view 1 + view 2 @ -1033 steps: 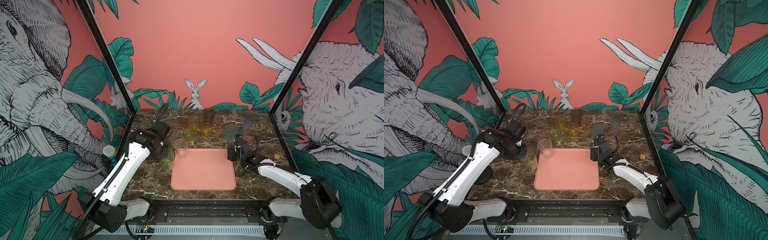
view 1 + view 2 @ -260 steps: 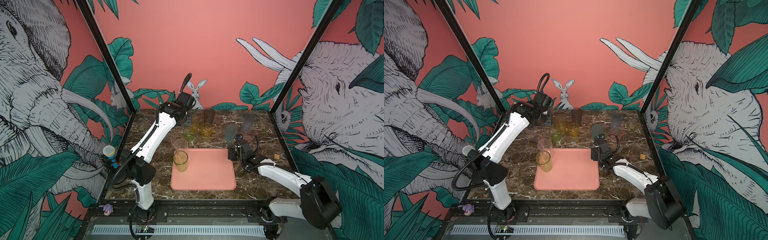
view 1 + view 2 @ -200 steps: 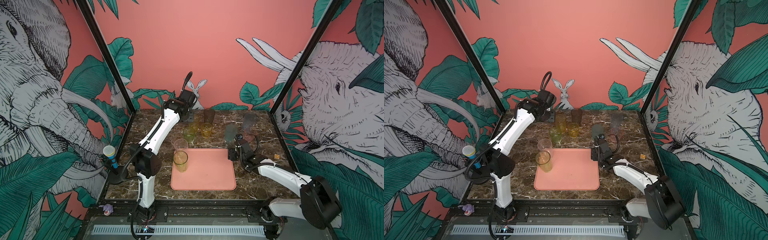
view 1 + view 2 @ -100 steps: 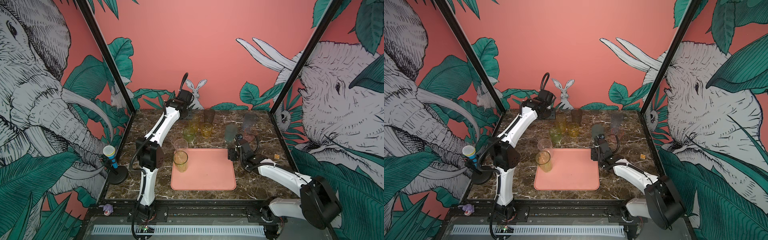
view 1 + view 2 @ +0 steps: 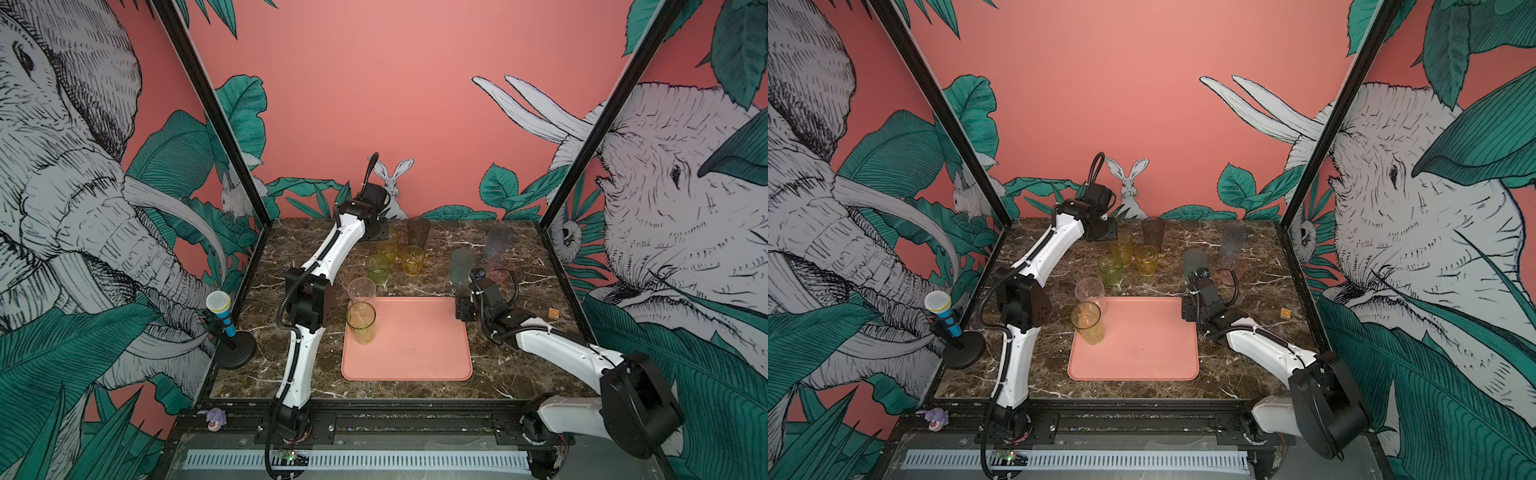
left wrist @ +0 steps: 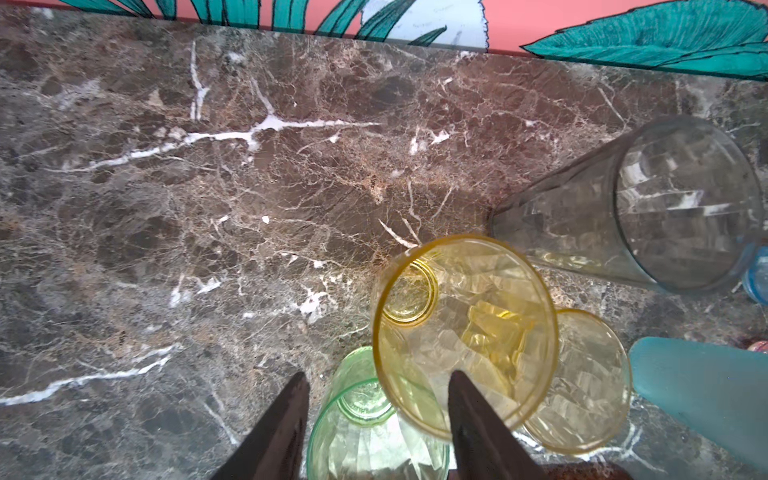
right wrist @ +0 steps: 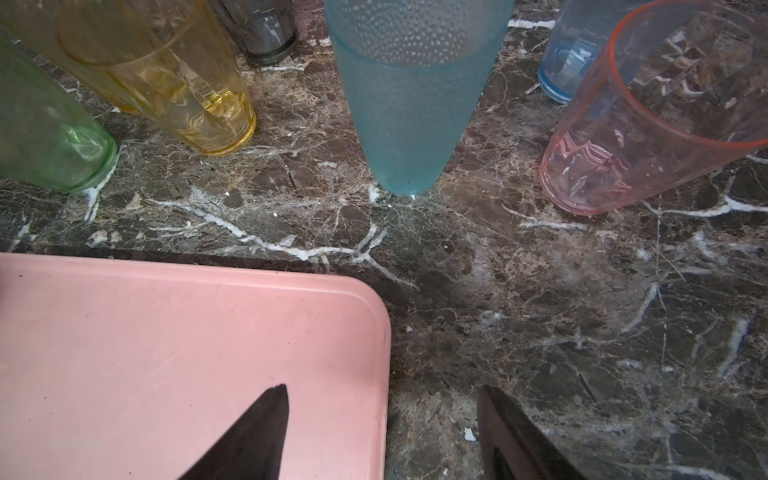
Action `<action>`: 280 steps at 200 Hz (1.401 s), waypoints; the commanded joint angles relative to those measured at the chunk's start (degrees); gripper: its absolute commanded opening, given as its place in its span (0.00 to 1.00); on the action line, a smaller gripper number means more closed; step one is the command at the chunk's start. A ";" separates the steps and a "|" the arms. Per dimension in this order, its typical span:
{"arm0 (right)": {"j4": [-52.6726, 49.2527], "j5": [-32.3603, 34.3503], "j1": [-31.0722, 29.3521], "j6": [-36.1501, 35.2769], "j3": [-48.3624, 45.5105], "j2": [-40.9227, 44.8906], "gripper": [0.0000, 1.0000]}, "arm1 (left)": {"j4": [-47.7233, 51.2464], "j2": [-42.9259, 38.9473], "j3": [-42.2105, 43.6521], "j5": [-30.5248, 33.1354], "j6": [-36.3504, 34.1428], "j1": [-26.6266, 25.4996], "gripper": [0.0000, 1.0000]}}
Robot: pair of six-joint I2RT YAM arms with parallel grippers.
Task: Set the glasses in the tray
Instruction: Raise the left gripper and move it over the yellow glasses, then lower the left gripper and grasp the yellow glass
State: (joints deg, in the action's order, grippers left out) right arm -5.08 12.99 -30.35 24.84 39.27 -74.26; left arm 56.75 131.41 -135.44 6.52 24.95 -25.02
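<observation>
The pink tray (image 5: 415, 357) (image 7: 166, 353) lies at the front middle. One yellowish glass (image 5: 361, 328) (image 5: 1087, 322) stands on its left edge. A clear glass (image 5: 361, 291) stands just behind that corner. My left gripper (image 5: 376, 230) (image 6: 376, 378) hangs open and empty over the back cluster: a green glass (image 6: 365, 428), a tall amber glass (image 6: 465, 332), a short amber one (image 6: 590, 382) and a smoky grey one (image 6: 665, 208). My right gripper (image 5: 465, 309) (image 7: 382, 390) stands open over the tray's far right corner, facing the teal glass (image 7: 411, 104), the pink glass (image 7: 648, 124) and the lavender-blue one (image 7: 569, 62).
A toy microphone on a black stand (image 5: 222, 316) is at the table's left edge. A small orange block (image 5: 552, 312) lies near the right edge. Black frame posts rise at both back corners, and the wall runs close behind the back glasses.
Five seconds ago the left gripper was low at the left by the yellowish glass. That glass now stands on the tray, and the left arm has stretched to the back cluster. The right arm has not moved.
</observation>
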 commanded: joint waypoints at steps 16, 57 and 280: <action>0.25 0.07 0.38 0.30 1.34 -0.02 0.74 | 0.30 1.69 -3.21 -0.17 1.09 0.12 0.52; 0.18 0.10 0.38 0.30 1.34 0.08 0.74 | -0.51 3.35 -3.67 0.40 1.24 0.15 0.47; -0.02 -0.07 0.50 0.39 1.25 0.77 0.74 | -2.08 3.27 -3.58 1.23 -0.17 1.23 0.04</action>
State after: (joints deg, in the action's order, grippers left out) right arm -5.23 12.84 -30.20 24.86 39.27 -74.26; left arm 54.83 136.66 -137.64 6.94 24.86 -24.21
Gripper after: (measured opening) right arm 0.743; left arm 0.091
